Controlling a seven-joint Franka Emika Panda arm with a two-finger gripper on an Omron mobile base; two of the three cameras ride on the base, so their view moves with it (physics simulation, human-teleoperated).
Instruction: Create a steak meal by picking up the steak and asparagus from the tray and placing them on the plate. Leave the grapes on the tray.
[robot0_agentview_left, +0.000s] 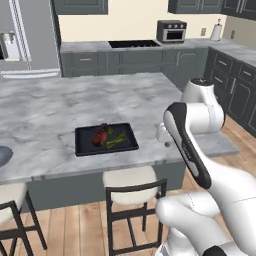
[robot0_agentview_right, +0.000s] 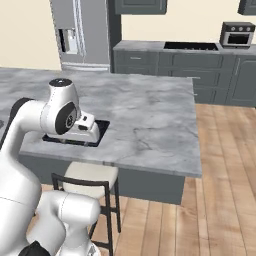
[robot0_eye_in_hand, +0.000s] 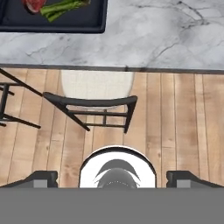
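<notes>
black tray (robot0_agentview_left: 82, 145); green asparagus (robot0_agentview_left: 116, 140); reddish-brown steak (robot0_agentview_left: 99, 138)

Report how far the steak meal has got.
Done: nothing. The steak, asparagus and grapes all lie on the tray. In hand: nothing. The open gripper looks down past the counter edge at a stool. Left: move the steak and asparagus to the plate at the counter's left edge.

Grey marbled stone island counter (robot0_agentview_left: 60, 107), flat black rectangular tray (robot0_agentview_left: 83, 146) with low rim set near its front edge, round dark grey plate (robot0_agentview_left: 4, 156) seen partly at the far left edge, well apart from the tray.
</notes>
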